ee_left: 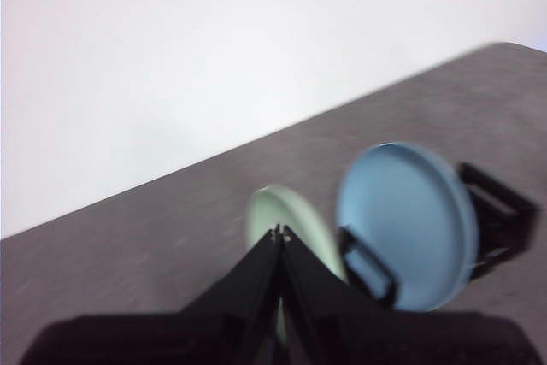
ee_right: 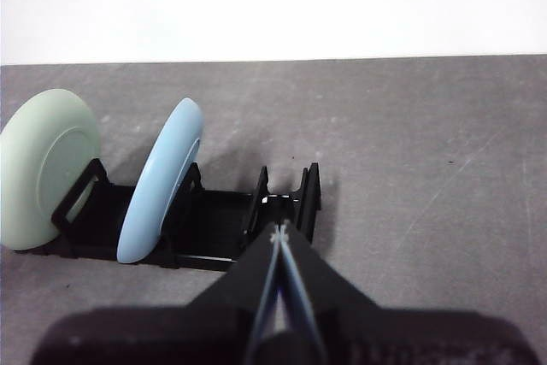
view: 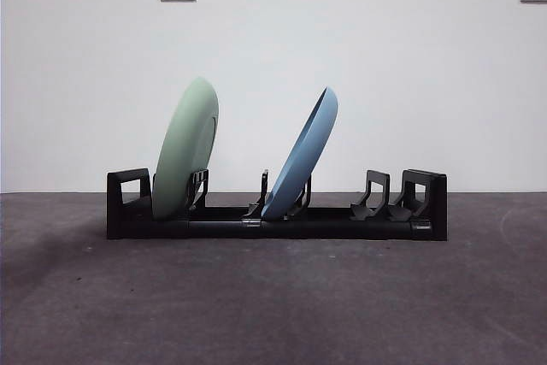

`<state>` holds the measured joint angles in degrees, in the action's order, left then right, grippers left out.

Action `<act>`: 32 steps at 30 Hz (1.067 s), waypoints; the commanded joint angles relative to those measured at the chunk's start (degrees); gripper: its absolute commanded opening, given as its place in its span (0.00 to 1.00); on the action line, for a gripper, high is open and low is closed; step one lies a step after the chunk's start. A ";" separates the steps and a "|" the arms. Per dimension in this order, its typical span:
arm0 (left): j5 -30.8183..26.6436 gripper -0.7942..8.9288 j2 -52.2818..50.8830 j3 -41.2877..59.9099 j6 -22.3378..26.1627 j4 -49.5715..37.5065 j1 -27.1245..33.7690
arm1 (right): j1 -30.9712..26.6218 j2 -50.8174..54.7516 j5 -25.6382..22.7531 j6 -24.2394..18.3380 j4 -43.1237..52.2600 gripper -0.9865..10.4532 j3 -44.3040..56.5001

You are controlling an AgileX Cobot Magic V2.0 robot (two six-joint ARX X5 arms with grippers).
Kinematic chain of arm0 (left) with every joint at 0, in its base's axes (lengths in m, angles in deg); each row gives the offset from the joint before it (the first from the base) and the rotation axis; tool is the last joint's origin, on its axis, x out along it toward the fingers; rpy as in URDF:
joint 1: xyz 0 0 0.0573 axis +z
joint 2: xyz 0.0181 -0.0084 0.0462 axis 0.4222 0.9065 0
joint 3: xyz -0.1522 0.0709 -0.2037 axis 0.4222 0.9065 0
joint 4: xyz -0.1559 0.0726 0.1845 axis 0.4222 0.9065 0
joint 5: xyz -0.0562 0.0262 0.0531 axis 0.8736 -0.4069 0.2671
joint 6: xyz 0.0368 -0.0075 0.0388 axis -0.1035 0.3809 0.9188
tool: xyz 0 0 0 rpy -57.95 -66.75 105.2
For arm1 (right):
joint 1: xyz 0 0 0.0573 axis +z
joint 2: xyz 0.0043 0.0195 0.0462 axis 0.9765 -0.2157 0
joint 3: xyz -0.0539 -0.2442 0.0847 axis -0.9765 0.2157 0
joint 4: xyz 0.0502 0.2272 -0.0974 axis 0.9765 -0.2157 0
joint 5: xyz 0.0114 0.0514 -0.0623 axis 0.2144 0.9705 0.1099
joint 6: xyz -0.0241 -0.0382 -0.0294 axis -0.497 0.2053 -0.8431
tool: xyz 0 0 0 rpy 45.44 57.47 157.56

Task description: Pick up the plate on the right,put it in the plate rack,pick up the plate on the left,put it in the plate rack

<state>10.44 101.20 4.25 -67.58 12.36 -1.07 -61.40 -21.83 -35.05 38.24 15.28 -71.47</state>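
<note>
The plate rack [view: 276, 221] sits long and low across the middle of the dark desk [view: 273, 305], and both plates already stand in it. The green plate [view: 185, 148] leans in the slot near one blocky end; the blue plate [view: 301, 155] leans in a slot around the middle, tilted the same way and apart from the green one. The dividers toward the other end hold nothing.

No arm shows in the front view. In the left wrist view the left gripper [ee_left: 280, 232] hangs above the desk with its jaws pressed together, holding nothing, its tips in line with the green plate behind them; the picture is blurred, so I cannot tell how near it is. In the right wrist view the right gripper [ee_right: 279, 230] has its jaws closed too, empty, raised near the rack's unfilled end.

Judging from how things lie, both placements look done.

The plates look stiff, smooth and fairly light, probably plastic or glazed ware, so likely slippery under narrow jaws and liable to chip or clatter if dropped. The sensible hold would be on the upper rim, pinched across its thickness, since the lower edge is caught between the dividers.
</note>
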 commanded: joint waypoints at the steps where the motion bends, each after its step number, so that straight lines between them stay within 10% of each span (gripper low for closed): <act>1: -0.02 0.07 -5.79 7.15 -1.36 0.24 3.15 | 0.04 2.75 -0.35 -0.31 1.60 0.07 4.70; 8: -0.15 0.07 -20.06 23.08 -4.35 -3.80 5.27 | 0.11 10.80 -0.28 3.04 7.32 0.07 16.37; 15: -0.39 0.08 -22.01 24.06 -5.75 4.37 5.35 | 0.04 9.73 -4.50 19.21 7.02 0.07 16.90; 32: 0.37 0.08 -22.93 25.59 -5.73 8.68 7.15 | 0.04 9.09 -4.83 19.10 5.75 0.07 16.90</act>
<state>10.75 79.50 28.86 -72.78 23.26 5.33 -61.40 -12.78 -39.68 56.84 20.65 -54.80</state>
